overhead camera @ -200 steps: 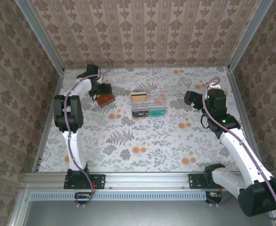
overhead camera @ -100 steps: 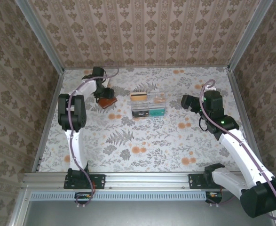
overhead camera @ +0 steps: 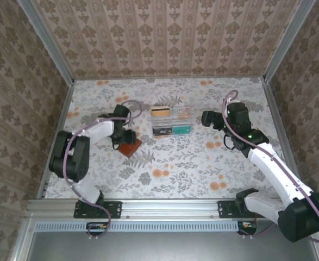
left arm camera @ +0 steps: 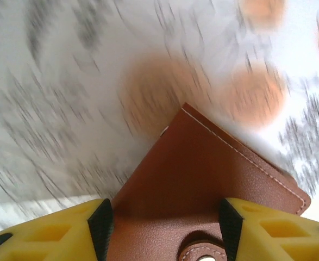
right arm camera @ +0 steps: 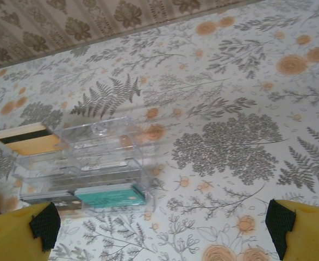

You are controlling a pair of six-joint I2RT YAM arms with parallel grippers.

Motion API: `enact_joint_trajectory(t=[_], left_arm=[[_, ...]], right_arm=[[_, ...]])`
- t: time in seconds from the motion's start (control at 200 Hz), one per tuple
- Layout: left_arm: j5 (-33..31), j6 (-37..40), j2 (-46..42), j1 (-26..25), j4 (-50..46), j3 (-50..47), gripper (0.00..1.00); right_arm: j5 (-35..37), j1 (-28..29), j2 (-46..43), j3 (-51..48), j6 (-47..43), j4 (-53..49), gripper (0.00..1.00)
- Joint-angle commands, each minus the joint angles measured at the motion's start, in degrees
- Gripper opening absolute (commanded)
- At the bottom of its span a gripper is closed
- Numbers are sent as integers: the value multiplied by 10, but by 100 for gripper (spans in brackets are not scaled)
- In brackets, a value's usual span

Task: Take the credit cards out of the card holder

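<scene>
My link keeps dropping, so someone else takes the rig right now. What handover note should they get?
The left gripper is part open, pressing on the card holder and sliding it, left of the clear box.
The right gripper is open and empty, right of the box and facing it.
Done: holder slid over the table, not gripped yet. It looks folded shut, with the snap showing and no card sticking out.
The box holds a tan striped card and a teal card.
Left to do: open the holder and pull its cards out.
</scene>
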Motion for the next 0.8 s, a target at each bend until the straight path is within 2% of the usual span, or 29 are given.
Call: enact_joint_trajectory(t=[0.0,0.07,0.2,0.42,0.59,0.655,0.795], left_arm=[[22,-183,-31,-64,7,-71,56],[33,-274,-54,-102,45,-108,55],[8,-408,-67,-184,92,-131,55],[-17,-544,-40,-267,158,-104,55],[-48,-548,-61,-286,134,-77,60],[-61,-533,-90,-278,106,-75,67],[-62,-477,-175,-238,59,-88,88]], right_arm=[[-11,14,6,17,6,8,100],[-11,23,7,15,9,5,100],[-13,38,4,9,7,-10,100],[-12,54,-15,7,-2,-38,100],[9,76,-25,14,20,-66,100],[29,95,-27,21,24,-81,100],[105,161,0,57,56,-139,100]])
